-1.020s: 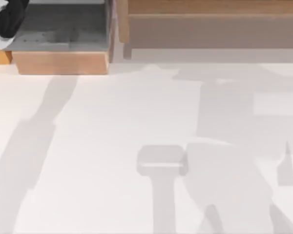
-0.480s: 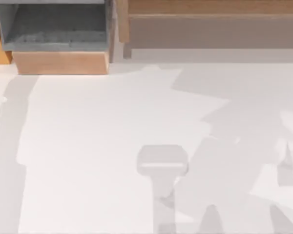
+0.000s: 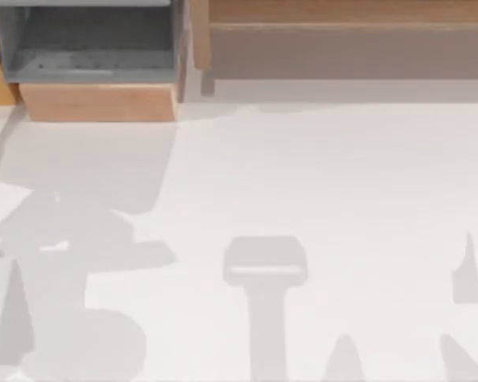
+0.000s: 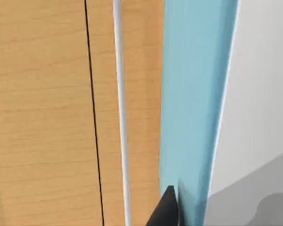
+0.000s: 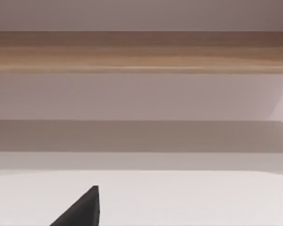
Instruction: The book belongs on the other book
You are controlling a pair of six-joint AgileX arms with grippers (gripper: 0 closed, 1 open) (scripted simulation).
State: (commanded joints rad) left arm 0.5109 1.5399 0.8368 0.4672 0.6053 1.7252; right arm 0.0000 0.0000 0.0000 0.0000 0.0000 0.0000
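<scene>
Where blue book [image 4: 193,94] edges wooden panel [image 4: 37,94], left gripper [image 4: 169,209], jaws' state untellable

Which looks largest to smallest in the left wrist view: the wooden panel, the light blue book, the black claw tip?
1. Wooden panel, the largest.
2. Light blue book, a tall narrow band beside it.
3. Black tip of the left claw, the smallest, though it sits nearest the camera, so its true size is unsure.

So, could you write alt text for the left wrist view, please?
A light blue book stands on edge against a wooden panel that carries a thin white strip. One dark tip of the left gripper's fingers lies against the book, with white surface beyond.
</scene>
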